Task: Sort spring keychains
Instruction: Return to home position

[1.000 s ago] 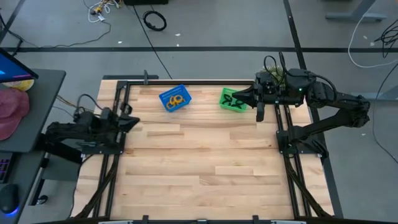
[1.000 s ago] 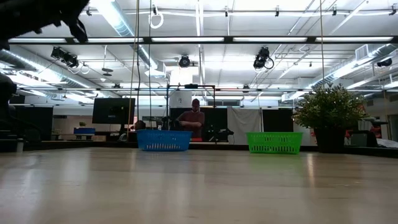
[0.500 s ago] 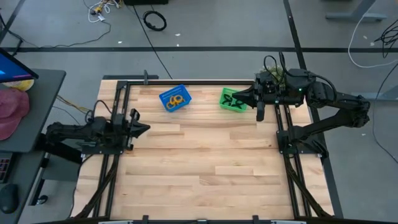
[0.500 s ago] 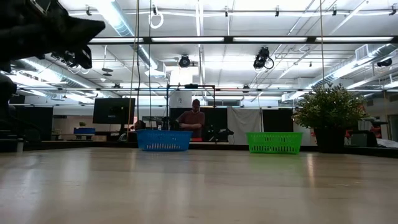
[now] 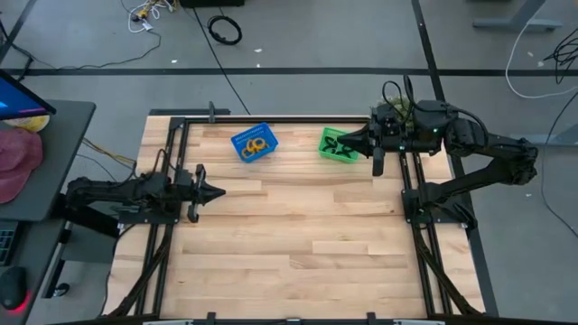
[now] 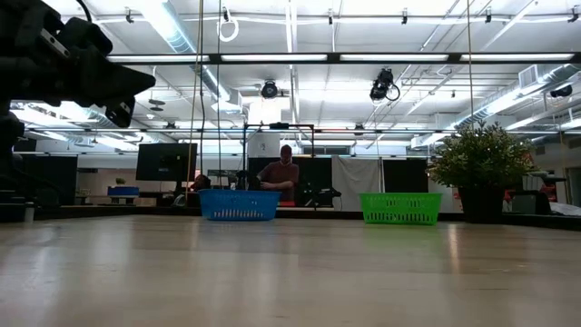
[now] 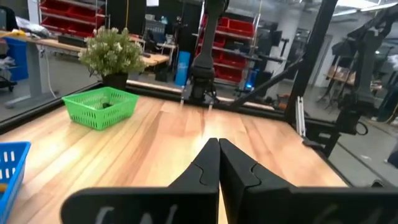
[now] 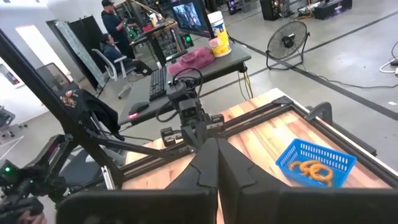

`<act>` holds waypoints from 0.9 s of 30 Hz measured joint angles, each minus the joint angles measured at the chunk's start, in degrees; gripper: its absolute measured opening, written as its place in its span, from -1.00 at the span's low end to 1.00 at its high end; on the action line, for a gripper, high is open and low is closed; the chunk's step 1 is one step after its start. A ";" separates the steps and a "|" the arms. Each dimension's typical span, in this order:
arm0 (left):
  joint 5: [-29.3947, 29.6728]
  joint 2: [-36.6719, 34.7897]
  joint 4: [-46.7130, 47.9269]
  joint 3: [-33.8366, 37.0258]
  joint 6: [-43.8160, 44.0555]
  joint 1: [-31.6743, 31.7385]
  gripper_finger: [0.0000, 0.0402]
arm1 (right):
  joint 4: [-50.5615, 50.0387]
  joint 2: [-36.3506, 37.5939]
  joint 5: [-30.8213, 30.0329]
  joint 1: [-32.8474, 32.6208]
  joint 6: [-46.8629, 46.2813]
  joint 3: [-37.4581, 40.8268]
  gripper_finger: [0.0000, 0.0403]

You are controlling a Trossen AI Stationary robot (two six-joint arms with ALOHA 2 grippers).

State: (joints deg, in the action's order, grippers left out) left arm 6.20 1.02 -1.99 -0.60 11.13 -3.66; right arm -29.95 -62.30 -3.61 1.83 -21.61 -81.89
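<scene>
Orange spring keychains (image 5: 256, 144) lie in the blue basket (image 5: 242, 139) near the table's far edge; they also show in the right wrist view as orange keychains (image 8: 311, 169) inside the blue basket (image 8: 339, 157). Black keychains (image 5: 335, 150) lie in the green basket (image 5: 325, 136) to its right. My left gripper (image 5: 219, 192) is shut and hovers over the table's left part, pointing right; its fingers (image 7: 217, 152) meet in the wrist view. My right gripper (image 5: 343, 142) is shut, held high over the green basket, pointing left.
In the low view the blue basket (image 6: 239, 204) and the green basket (image 6: 399, 208) stand at the table's far edge, with a potted plant beside the green one and a person in the room behind. Dark frame rails (image 5: 408, 194) run along both table sides.
My left gripper has moved from the table's left edge out over the table, toward the right and slightly toward the near edge, staying shut. The right arm and both baskets have kept still.
</scene>
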 joint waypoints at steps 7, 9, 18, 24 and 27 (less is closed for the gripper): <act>-0.36 0.09 0.22 0.02 3.46 0.00 -0.98 | -2.07 1.08 0.00 0.00 -1.07 0.07 -1.00; -0.42 0.09 0.45 0.02 5.46 0.00 -0.95 | -5.12 2.37 -0.02 -0.04 -1.91 0.07 -1.00; -0.35 0.09 -0.90 0.11 3.23 0.00 -0.88 | -8.17 12.15 -2.23 -1.93 -5.84 5.85 -1.00; -0.37 0.09 -1.04 0.13 3.23 0.00 -0.88 | 1.95 22.41 -8.38 -6.40 -6.73 19.05 -1.00; -0.37 0.09 -1.08 0.13 3.22 0.00 -0.88 | 9.00 27.29 -10.46 -7.37 -4.46 25.49 -1.00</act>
State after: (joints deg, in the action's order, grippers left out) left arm 5.82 1.10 -3.07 -0.47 14.35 -3.66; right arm -20.94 -35.02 -14.07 -5.55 -26.06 -56.40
